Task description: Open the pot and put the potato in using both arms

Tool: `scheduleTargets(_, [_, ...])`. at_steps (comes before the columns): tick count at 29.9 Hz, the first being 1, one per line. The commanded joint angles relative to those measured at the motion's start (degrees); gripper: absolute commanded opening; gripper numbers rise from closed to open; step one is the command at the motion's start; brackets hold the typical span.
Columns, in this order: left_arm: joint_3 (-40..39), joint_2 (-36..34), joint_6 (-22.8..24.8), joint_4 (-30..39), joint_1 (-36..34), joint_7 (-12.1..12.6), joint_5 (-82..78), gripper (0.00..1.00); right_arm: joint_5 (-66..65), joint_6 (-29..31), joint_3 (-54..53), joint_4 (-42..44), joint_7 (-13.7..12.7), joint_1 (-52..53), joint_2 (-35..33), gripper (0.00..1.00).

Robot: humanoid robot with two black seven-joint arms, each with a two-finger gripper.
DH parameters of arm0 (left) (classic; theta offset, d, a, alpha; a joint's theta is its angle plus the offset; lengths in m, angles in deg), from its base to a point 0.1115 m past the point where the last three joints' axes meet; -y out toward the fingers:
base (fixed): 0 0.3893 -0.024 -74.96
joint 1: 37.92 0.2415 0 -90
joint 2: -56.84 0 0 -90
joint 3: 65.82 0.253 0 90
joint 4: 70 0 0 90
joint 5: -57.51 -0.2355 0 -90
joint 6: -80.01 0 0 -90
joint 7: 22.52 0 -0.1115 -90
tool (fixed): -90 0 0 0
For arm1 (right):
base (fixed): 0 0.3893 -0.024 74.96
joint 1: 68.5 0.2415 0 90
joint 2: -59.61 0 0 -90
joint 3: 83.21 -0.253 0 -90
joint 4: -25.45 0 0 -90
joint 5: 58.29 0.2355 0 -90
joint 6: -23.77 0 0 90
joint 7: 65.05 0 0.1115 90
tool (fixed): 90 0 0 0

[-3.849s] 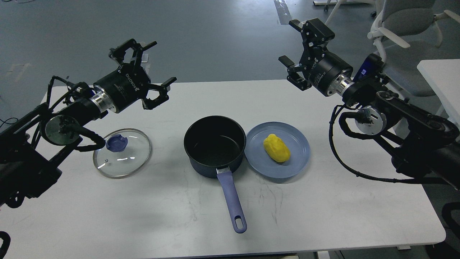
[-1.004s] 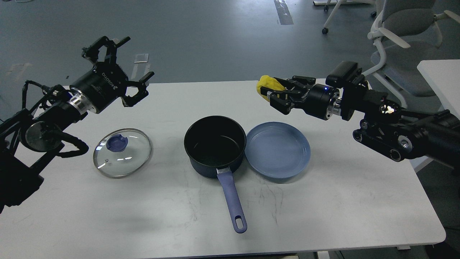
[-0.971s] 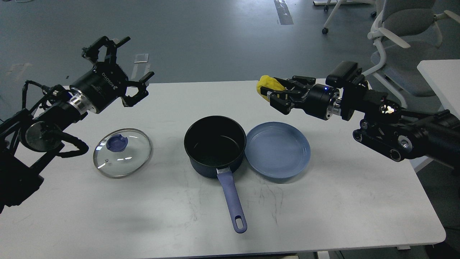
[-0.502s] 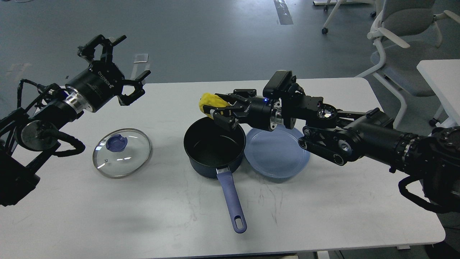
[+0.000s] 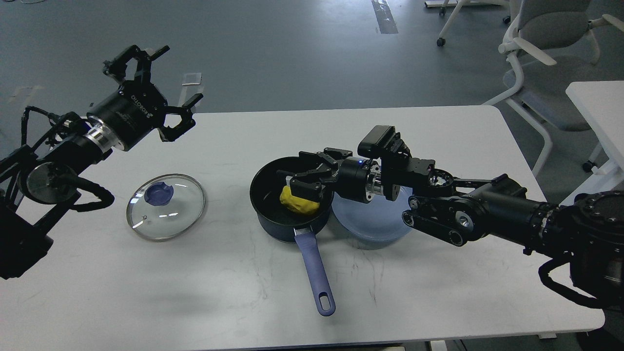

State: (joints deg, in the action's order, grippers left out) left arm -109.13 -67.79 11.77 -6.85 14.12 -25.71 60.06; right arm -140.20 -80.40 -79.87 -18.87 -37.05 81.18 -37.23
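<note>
The dark navy pot (image 5: 279,228) stands open at the table's middle, its periwinkle handle (image 5: 314,273) pointing toward me. The yellow potato (image 5: 297,202) lies inside the pot against its right wall. My right gripper (image 5: 300,173) reaches in from the right over the pot's mouth, its fingers (image 5: 304,186) spread just above the potato and holding nothing. My left gripper (image 5: 163,80) is open and empty, raised high above the table's far left.
The glass lid (image 5: 183,214) with a blue knob (image 5: 158,193) lies flat on the table left of the pot. A shallow blue plate (image 5: 375,226) sits right of the pot, partly under my right arm. Office chairs (image 5: 541,44) and a second table (image 5: 597,105) stand at the right.
My right gripper carried the potato left from above the plate, lowered over the pot and let it go; the potato now lies in the pot. The left gripper moved several centimetres to the left.
</note>
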Motion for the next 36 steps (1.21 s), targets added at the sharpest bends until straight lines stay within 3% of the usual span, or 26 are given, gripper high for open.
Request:
scheduleTargets(1, [0.1, 0.1, 0.0, 0.0, 0.0, -0.1, 0.1, 0.98, 2.1, -0.2, -1.9, 0.1, 0.0, 1.0, -0.7, 1.00])
scheduleTargets(8, [0.0, 0.0, 0.0, 0.0, 0.0, 0.0, 0.1, 0.98, 12.6, 1.0, -11.8, -1.7, 0.0, 1.8, -2.2, 1.00])
scheduleTargets(13, [-0.1, 0.5, -0.1, 0.0, 0.0, -0.1, 0.2, 0.98, 42.4, 10.3, -21.4, -9.0, -7.0, 2.0, -6.2, 1.00])
scheduleTargets(14, [-0.1, 0.5, -0.1, 0.0, 0.0, -0.1, 0.2, 0.98, 42.5, 10.3, -21.4, -9.0, -7.0, 2.0, -6.2, 1.00])
scheduleTargets(16, [-0.2, 1.0, -0.1, 0.0, 0.0, -0.3, 0.3, 0.98, 57.6, 14.6, -28.2, -11.0, -11.7, 0.8, -7.8, 1.00])
scheduleTargets(17, [-0.4, 1.1, -0.2, 0.0, 0.1, -0.6, 0.2, 0.98, 61.1, 15.6, -29.7, -11.1, -13.1, 0.2, -7.8, 1.00])
scheduleTargets(19, [-0.6, 1.6, -0.2, 0.0, 0.2, -1.7, 0.2, 0.98, 70.7, 16.6, -34.6, -11.0, -18.4, -2.7, -7.6, 1.00])
scheduleTargets(20, [-0.6, 1.7, -0.3, 0.0, 0.2, -1.8, 0.2, 0.98, 71.7, 16.6, -35.2, -11.0, -19.4, -3.2, -7.5, 1.00])
scheduleTargets(36, [-0.8, 2.1, -0.3, -0.1, 1.1, -2.0, 0.2, 0.98, 71.8, 16.5, -38.2, -11.4, -20.0, -7.8, -6.8, 1.00])
